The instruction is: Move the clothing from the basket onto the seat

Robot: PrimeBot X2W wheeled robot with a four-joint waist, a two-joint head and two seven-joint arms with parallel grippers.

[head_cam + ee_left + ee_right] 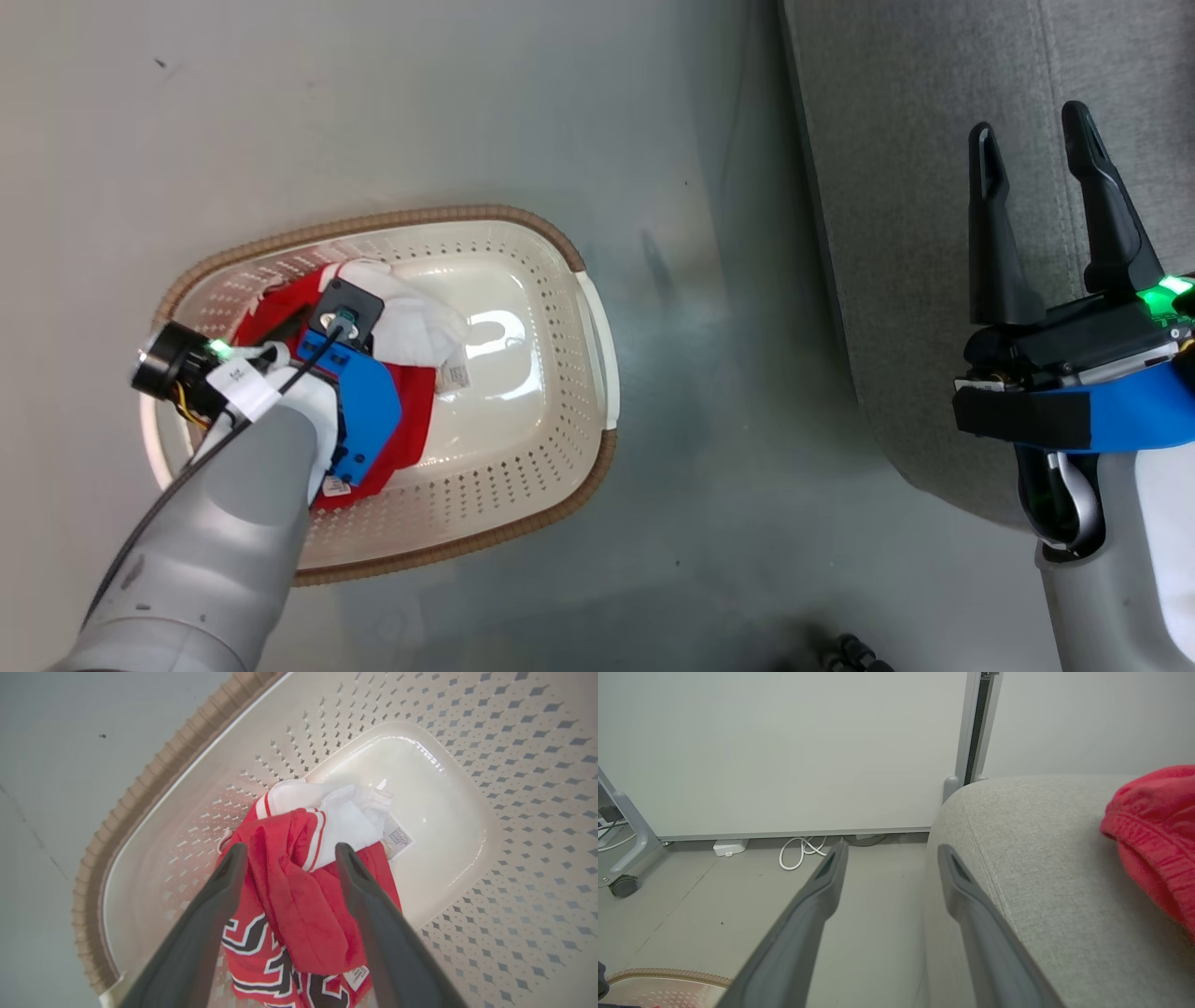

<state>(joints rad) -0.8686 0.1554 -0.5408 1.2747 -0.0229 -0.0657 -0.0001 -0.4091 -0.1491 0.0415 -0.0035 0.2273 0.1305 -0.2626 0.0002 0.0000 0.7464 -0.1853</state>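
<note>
— Our left hand (290, 851) is down inside the basket (514, 812). Its fingers are spread wide, one on each side of the bunched red jersey (299, 905), and nothing is clamped between them.

— And our right hand (1027, 126)?

— Just as wide open, and empty. In the head view we see it at three o'clock over the edge of the grey seat (915, 187), fingers pointing to twelve.

— Where does each piece lie?

— The jersey sits toward the basket's nine o'clock end, with its dark lettering at six o'clock in the left wrist view. The red shorts (1153, 830) lie on the seat, at three o'clock in the right wrist view.

— And the basket?

— We see it on the floor (373, 93) at eight o'clock, near the seat but not touching it.
</note>
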